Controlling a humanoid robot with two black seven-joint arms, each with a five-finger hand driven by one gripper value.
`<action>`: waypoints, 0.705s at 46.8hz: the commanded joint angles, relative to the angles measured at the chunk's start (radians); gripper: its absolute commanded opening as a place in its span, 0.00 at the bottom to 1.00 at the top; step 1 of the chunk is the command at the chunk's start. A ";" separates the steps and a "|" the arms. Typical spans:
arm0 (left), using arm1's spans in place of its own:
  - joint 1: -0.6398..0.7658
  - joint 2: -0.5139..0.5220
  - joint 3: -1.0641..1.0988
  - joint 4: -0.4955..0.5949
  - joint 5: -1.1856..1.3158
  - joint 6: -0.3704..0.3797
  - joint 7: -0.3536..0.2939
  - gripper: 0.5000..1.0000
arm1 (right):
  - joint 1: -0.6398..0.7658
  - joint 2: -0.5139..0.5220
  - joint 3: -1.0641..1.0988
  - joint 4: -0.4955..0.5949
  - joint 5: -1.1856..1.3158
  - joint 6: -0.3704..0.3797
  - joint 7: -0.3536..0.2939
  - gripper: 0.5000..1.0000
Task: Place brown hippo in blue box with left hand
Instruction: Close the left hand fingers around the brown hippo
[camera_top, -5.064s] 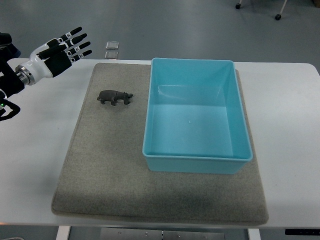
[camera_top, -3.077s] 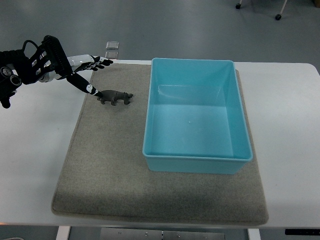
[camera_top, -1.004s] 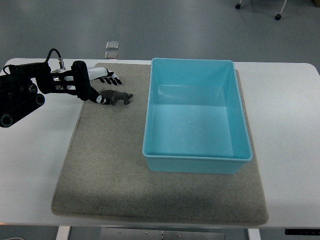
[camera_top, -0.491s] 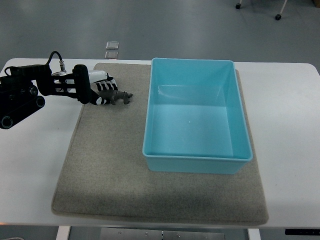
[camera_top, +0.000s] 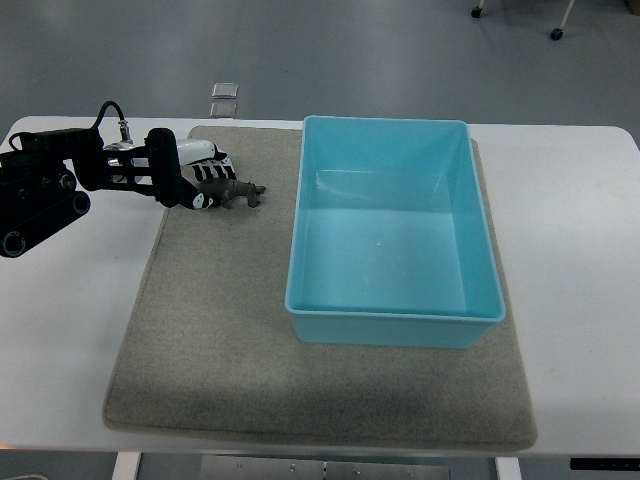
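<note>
The brown hippo (camera_top: 240, 192) stands on the grey mat (camera_top: 220, 330), left of the blue box (camera_top: 392, 232). My left hand (camera_top: 207, 183) comes in from the left edge and is closed over the hippo's rear half, black fingers curled on its back and thumb at its flank. The head, front legs and most of the body of the hippo show, pointing right toward the box. The hippo still rests on the mat. The blue box is open-topped with nothing inside. The right hand is out of view.
The mat lies on a white table (camera_top: 570, 250). Two small clear squares (camera_top: 223, 98) lie on the floor beyond the table's far edge. My left forearm (camera_top: 50, 185) lies over the table's left part.
Over the earlier frames my left hand came down from the upper left to the hippo and its fingers curled over it. In the last half second nothing has visibly moved.
</note>
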 joint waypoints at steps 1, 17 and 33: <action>0.002 0.000 -0.002 0.000 0.000 0.000 0.000 0.00 | 0.000 0.000 0.000 0.000 0.000 0.000 0.000 0.87; 0.002 0.000 -0.002 0.001 -0.003 0.000 0.000 0.00 | 0.000 0.000 0.000 0.000 0.000 0.000 0.000 0.87; 0.004 0.000 -0.002 0.000 -0.012 -0.002 0.000 0.00 | 0.000 0.000 0.000 0.000 0.000 0.000 0.000 0.87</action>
